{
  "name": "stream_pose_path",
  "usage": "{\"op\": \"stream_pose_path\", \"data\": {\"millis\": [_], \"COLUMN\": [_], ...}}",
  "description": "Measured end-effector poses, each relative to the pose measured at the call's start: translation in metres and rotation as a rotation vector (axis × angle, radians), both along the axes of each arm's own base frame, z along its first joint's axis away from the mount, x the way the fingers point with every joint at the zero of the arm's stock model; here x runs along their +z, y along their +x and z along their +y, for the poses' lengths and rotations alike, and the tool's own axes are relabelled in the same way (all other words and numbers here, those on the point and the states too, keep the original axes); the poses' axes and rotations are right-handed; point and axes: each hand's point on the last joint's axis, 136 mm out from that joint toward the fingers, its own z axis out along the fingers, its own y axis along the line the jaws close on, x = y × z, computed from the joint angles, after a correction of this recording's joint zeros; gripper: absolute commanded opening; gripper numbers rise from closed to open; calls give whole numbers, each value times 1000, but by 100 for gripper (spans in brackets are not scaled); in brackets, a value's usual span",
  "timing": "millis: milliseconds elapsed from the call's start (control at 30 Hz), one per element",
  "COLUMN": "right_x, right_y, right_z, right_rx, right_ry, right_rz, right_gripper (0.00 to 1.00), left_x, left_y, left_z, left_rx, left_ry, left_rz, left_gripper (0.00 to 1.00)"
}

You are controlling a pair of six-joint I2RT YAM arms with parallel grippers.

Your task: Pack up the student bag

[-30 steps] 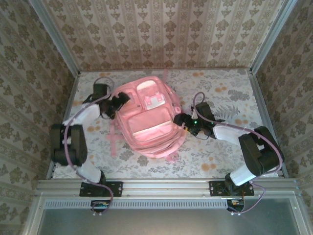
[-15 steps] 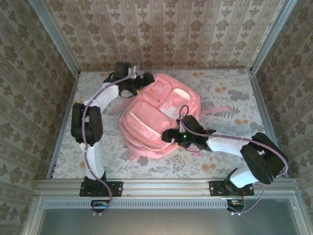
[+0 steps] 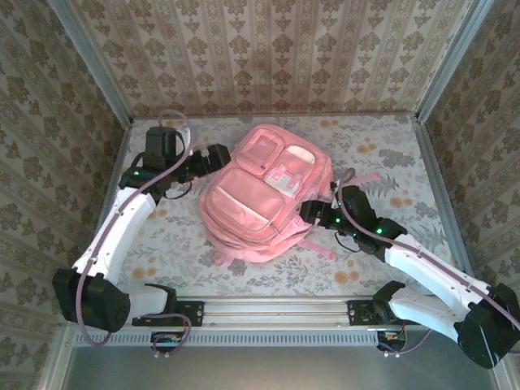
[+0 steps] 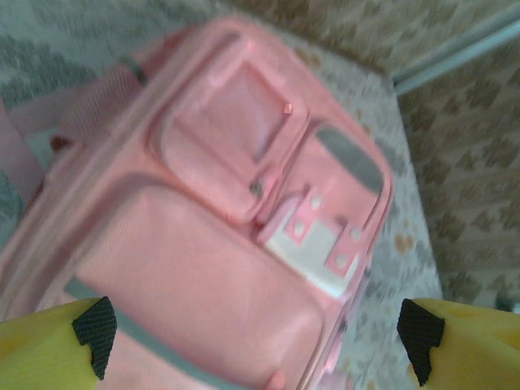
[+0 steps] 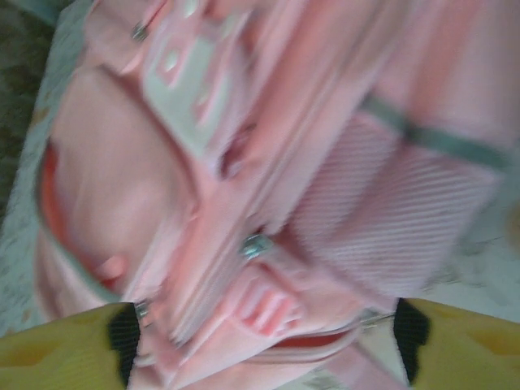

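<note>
Here the left gripper (image 4: 256,335) stands with its jaws spread as wide as they go. Its yellow fingers (image 4: 49,345) sit at the two lower corners of the left wrist view, and nothing is pinched between the black pads. The student bag (image 4: 219,268) lies just ahead of them. From above, this gripper (image 3: 214,156) is at the bag's far left corner, raised well clear of the fabric.

The right gripper (image 5: 266,331) is also spread wide, and pink fabric runs across the whole gap between its fingers (image 5: 57,345). That view is blurred, so I cannot tell whether the pads press on the bag. A metal zip pull (image 5: 256,245) shows just ahead of the gap. From above, the right gripper (image 3: 313,213) is at the bag's right edge, about halfway along.

The student bag (image 3: 264,199) lies flat, pockets up, in the middle of the table (image 3: 390,154). It is set at a slant, its two small pockets toward the back wall and its large pocket toward the arms. A white patch (image 4: 313,244) with pink tabs sits beside the small pockets. One pink strap (image 3: 357,179) lies on the flowered cloth just behind the right wrist. A second strap (image 3: 223,258) trails from the bag's near left corner. Patterned walls (image 3: 268,49) close in three sides, and a metal rail (image 3: 276,307) runs along the near edge.
</note>
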Motion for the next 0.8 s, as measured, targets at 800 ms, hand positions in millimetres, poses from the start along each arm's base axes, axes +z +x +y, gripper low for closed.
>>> {"op": "stream_pose_path", "data": {"millis": [800], "right_x": [-79], "right_y": [-8], "right_z": [2], "right_rx": [-24], "right_ry": [89], "right_rz": [285], "right_gripper": [40], "left_x": [-141], "left_y": [-141], "left_z": [-11], "left_rx": [-238], "left_ry": [304], "left_rz": [285], "left_gripper": [92]}}
